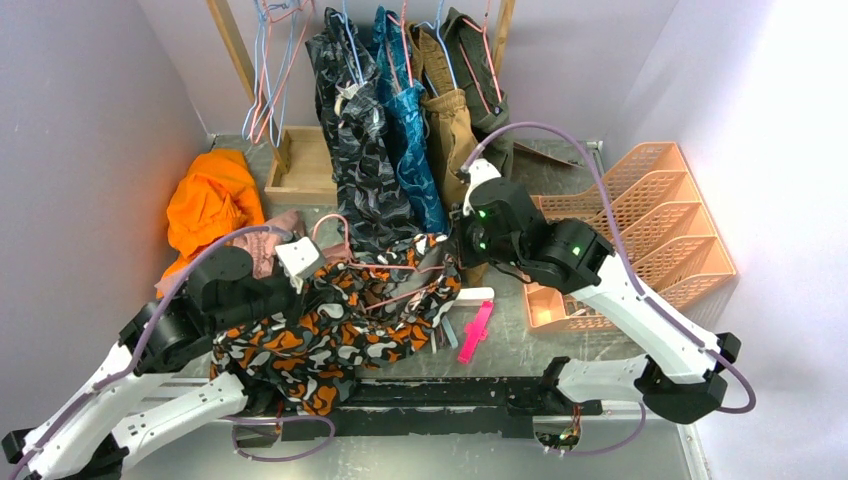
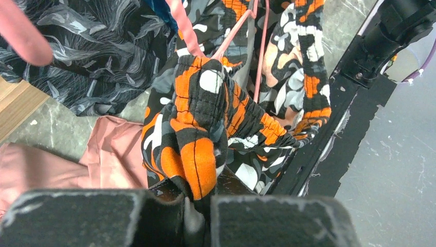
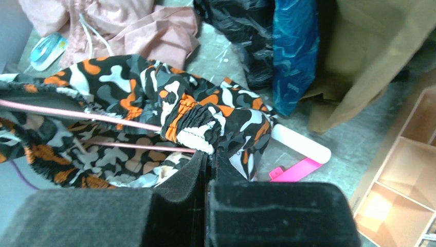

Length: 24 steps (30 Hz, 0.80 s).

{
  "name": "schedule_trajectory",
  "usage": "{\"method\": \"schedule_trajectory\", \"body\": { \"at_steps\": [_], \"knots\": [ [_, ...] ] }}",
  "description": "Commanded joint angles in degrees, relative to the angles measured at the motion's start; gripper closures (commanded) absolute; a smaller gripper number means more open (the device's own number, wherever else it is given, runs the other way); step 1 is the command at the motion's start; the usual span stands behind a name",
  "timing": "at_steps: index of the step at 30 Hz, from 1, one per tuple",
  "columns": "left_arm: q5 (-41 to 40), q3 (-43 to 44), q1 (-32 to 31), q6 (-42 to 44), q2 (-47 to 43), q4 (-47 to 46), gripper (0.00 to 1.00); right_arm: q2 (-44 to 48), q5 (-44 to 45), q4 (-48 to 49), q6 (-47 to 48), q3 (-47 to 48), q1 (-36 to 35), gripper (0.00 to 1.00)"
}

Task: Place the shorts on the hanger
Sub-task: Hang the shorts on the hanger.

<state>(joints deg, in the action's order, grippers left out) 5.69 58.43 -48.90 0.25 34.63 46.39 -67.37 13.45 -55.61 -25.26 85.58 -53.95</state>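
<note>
Left fingers pinching shorts, right fingers pinching waistband, pink hanger threaded inside

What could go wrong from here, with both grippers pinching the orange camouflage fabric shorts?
The left gripper and right gripper each pinch only a small waistband fold of the orange camouflage fabric shorts; it may slip out.
The thin pink wire hanger runs through the folds, so pulling might snag it.

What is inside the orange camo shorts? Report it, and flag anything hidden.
Two thin rods of the pink hanger run into the waist opening of the shorts, stretched between the left pincer and right pincer. Fabric covers the rods' ends and whatever else lies inside.
</note>
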Motion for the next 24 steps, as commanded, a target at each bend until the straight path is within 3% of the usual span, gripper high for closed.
{"method": "schedule_trajectory", "body": {
  "at_steps": [1,5,11,16,20,24],
  "knots": [
    [-1.09,-0.54,0.15,0.04,0.84,-5.61,0.93,-1.72,-7.64,1.4,-0.39,1.82,0.29,1.0],
    [1.71,-2.77,0.12,-1.73,0.09,-12.66,0.93,-1.92,-14.64,8.25,-2.42,1.27,0.29,1.0],
    [5.3,-5.0,0.17,-4.44,-1.18,-23.3,0.93,-6.33,-21.27,13.38,-3.25,12.44,0.26,1.0],
    [6.66,-6.35,0.19,-5.87,-1.5,-28.79,0.93,-8.27,-27.27,16.56,-3.99,14.88,0.33,1.0],
    [6.84,-6.09,0.13,-6.31,-1.45,-31.99,0.93,-10.18,-28.22,15.99,-2.79,21.75,0.27,1.0],
    [6.45,-6.95,0.16,-8.3,-2.47,-36.16,0.93,-9.59,-27.85,17.24,-3.32,18.32,0.27,1.0]
  ]
}}
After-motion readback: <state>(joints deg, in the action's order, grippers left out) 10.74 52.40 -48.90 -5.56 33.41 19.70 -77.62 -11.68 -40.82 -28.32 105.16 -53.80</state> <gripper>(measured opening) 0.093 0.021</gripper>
